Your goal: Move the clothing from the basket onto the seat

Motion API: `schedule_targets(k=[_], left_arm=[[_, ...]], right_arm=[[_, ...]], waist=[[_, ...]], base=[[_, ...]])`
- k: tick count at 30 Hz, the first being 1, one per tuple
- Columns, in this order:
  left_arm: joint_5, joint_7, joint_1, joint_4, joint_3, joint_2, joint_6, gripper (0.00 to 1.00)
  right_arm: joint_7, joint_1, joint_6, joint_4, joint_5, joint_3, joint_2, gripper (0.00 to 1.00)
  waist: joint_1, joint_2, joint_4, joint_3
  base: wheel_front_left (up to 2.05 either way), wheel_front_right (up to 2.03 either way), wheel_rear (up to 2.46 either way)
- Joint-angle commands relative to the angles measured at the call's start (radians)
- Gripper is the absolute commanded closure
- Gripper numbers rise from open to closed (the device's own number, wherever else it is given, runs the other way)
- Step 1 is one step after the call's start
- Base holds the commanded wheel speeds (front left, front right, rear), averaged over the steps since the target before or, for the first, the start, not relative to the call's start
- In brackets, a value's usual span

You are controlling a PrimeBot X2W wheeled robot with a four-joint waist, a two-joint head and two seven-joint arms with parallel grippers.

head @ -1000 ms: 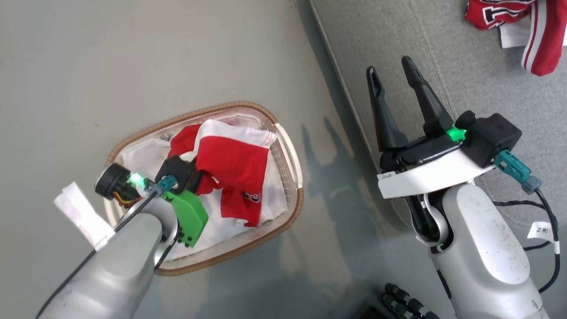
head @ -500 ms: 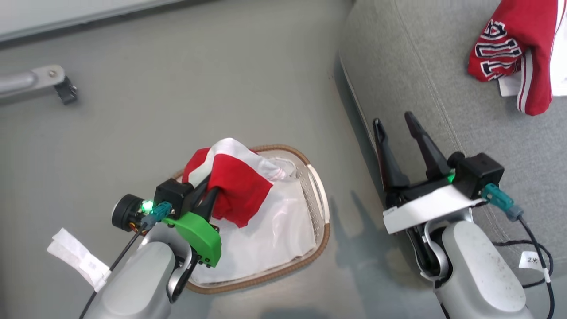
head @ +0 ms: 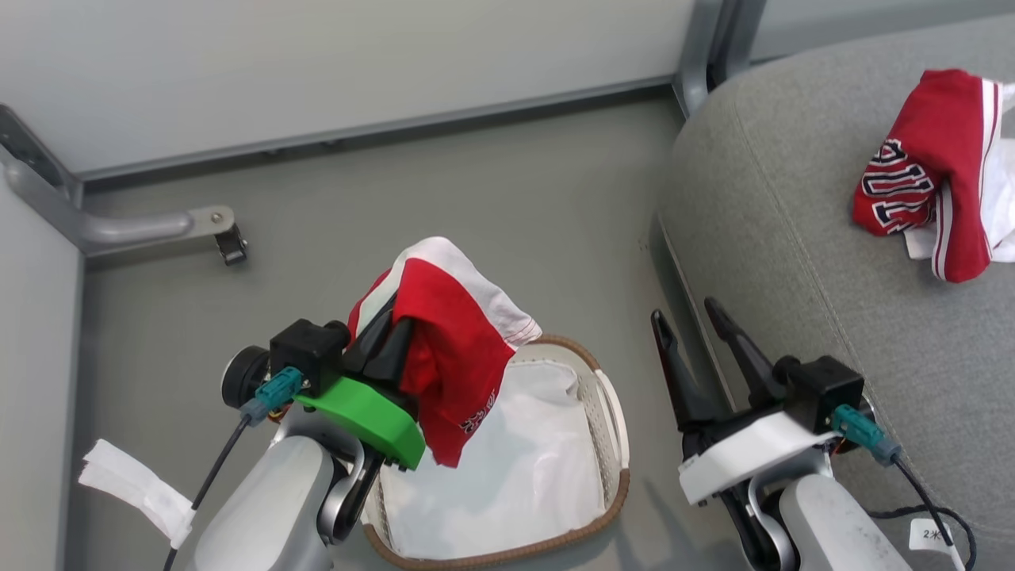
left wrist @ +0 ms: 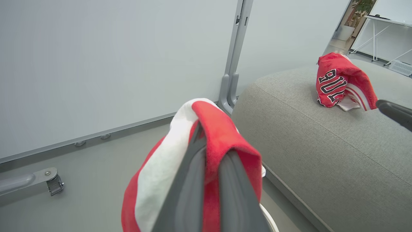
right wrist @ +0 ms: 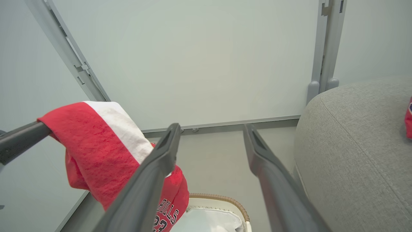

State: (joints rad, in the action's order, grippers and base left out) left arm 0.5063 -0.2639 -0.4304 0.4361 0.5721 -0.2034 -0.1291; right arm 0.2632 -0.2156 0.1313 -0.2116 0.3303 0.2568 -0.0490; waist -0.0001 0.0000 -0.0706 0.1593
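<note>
My left gripper (head: 396, 325) is shut on a red garment with white trim (head: 456, 349), held up above the basket (head: 610, 412). The cloth drapes over the fingers and hides their tips (left wrist: 212, 141). "BULLS" lettering and the number 23 show on its hanging end (right wrist: 167, 209). Inside the white basket with a brown woven rim lies a white sheet (head: 515, 476). My right gripper (head: 683, 311) stands open and empty beside the grey seat (head: 793, 262), its jaws wide apart (right wrist: 211, 129). Another red garment (head: 920, 190) lies on the seat (left wrist: 322, 145).
A pale wall panel with a grey upright post (head: 698, 47) stands behind the floor and the seat's corner. A metal foot with a caster (head: 226, 238) juts out at the left. Grey floor lies between the basket and the wall.
The head camera has tilted up, so the whole picture shifted. My left gripper has lifted the red garment out of the basket. The right gripper stays open.
</note>
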Motion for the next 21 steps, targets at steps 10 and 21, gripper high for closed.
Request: schedule_targets(k=[10,21], left_arm=[[0.010,-0.001,0.041,-0.107,-0.061,0.035,-0.003,1.00],[-0.003,0.015,0.023,-0.186,-0.039,0.058,0.020,1.00]], right_arm=[[0.002,0.091,-0.001,-0.016,0.013,0.022,-0.004,0.00],[0.002,0.024,-0.001,0.016,-0.036,0.184,-0.004,0.00]], waist=[[0.0001,0.0000,0.032,-0.147],[0.0001,0.0000,0.042,-0.153]], base=[[0.00,0.00,0.00],[0.00,0.00,0.00]])
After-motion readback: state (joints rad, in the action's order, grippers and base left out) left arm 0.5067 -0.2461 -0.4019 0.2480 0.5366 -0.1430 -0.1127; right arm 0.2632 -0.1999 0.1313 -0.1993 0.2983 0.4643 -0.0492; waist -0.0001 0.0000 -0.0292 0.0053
